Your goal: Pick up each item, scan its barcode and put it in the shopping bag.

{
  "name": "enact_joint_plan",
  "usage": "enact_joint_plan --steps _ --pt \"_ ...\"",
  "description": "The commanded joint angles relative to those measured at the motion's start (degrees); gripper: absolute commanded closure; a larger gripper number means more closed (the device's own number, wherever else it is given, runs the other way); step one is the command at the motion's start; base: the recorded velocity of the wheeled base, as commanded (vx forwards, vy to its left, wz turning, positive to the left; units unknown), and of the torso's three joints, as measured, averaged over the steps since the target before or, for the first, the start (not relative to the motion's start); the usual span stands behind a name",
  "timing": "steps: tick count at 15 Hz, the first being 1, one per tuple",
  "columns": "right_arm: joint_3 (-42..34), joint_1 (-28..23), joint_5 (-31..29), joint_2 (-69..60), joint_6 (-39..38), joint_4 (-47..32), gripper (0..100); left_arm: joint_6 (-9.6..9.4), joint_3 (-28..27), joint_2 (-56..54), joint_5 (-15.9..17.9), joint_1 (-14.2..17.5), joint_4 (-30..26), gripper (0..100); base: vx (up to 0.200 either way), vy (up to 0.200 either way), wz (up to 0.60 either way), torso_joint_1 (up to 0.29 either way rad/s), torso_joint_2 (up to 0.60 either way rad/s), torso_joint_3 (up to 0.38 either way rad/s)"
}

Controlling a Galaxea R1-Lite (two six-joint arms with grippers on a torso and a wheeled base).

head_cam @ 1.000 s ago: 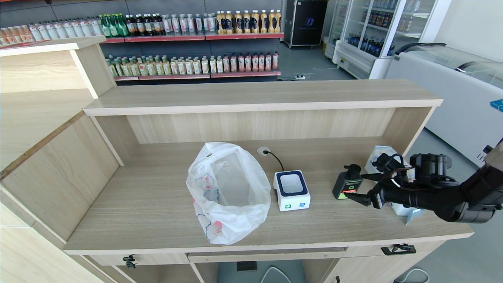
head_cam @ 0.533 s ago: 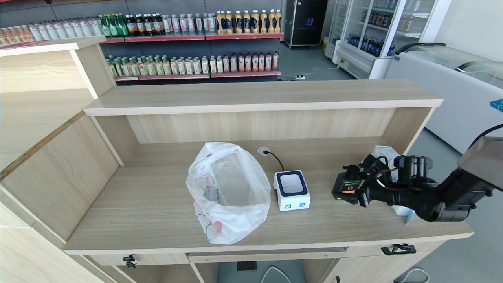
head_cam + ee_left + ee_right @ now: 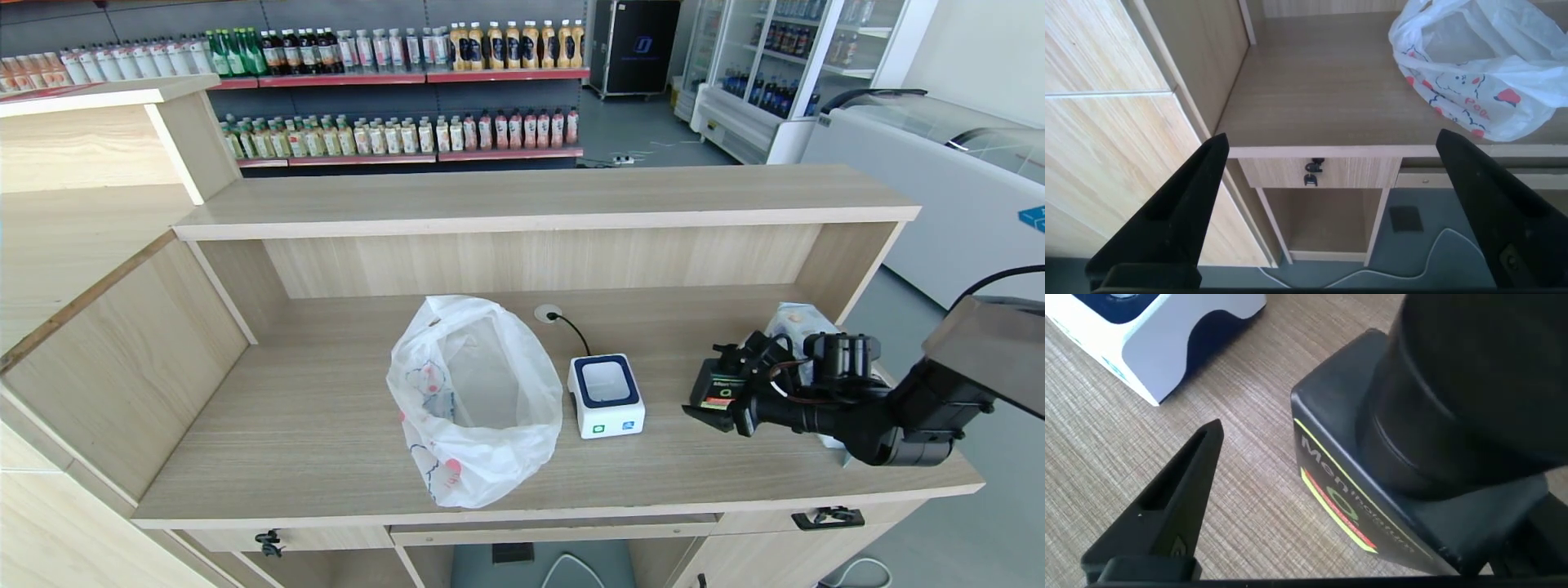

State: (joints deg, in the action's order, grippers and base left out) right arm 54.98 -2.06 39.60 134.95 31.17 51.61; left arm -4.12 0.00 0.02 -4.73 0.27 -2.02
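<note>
Right gripper [image 3: 703, 381] straddles the black pump bottle [image 3: 717, 392] at the scanner's [image 3: 606, 395] 3 o'clock. Its jaws are parted, the far finger's contact hidden. Left gripper [image 3: 1333, 140] gapes wide. Shopping bag [image 3: 473, 400] sits at the scanner's 9 o'clock.

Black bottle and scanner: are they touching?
Apart. The head view shows a strip of bare counter between the black bottle and the scanner.

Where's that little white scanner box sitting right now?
In the head view the scanner sits on the counter, just right of the shopping bag, with the black bottle farther right.
</note>
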Motion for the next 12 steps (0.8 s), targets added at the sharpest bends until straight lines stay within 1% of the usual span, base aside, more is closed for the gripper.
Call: enact_joint_plan --steps 1,3,4,8,10,12 --pt "0.04 0.04 0.57 0.49 0.03 -0.02 0 -0.01 0.00 -0.02 -0.02 0.00 0.00 0 0.000 0.000 0.00 0.000 0.00 0.000" --pt "0.04 0.39 2.07 0.84 -0.06 0.68 0 -0.01 0.00 -0.02 -0.02 0.00 0.00 0 0.000 0.000 0.00 0.000 0.00 0.000" --pt "0.04 0.39 2.07 0.84 -0.06 0.68 100 -0.01 0.00 -0.02 -0.02 0.00 0.00 0 0.000 0.000 0.00 0.000 0.00 0.000" --pt "-0.14 0.48 2.15 0.31 0.03 2.70 100 -0.01 0.00 -0.02 -0.02 0.08 0.00 0 0.000 0.000 0.00 0.000 0.00 0.000" --pt "-0.40 0.48 2.24 -1.71 0.38 5.43 100 -0.01 0.00 -0.02 -0.02 0.00 0.00 0 0.000 0.000 0.00 0.000 0.00 0.000" --pt "-1.37 0.39 1.98 -5.14 1.70 5.51 100 -0.01 0.00 -0.02 -0.02 0.08 0.00 0 0.000 0.000 0.00 0.000 0.00 0.000"
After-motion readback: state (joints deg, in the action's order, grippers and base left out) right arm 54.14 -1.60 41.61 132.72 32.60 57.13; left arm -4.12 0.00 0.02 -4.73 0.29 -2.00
